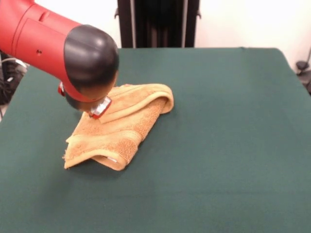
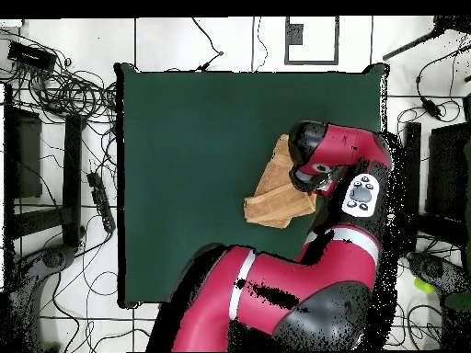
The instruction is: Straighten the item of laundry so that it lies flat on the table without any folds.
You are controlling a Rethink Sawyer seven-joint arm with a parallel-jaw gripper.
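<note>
Arm pose: the red and black jointed robot arm (image 1: 58, 43) is seen entering from the upper left in the front view, its rounded black end cap tipped down over the towel's far left part. In the overhead view the arm (image 2: 340, 175) is bent back over the table's right side, the wrist lying above the cloth.

Gripper: only a small red and silver part of the gripper (image 1: 100, 108) is shown below the black cap, just at the towel's upper surface. Whether the fingers are apart or together cannot be told, and contact with the cloth appears likely but is not plainly seen.

Towel place: the small orange-tan terry-cloth towel (image 1: 119, 126) is lying left of centre on the large dark green cloth-covered table (image 1: 228, 131) in the front view; in the overhead view the towel (image 2: 276, 198) is found just right of the table's centre.

Towel lie: it is folded over on itself, not flat, with a thick rolled fold along its far right edge and another at its near corner.

Long axis: it is run diagonally in the front view, from near left to far right.

Band: a woven band is seen across the near end.
</note>
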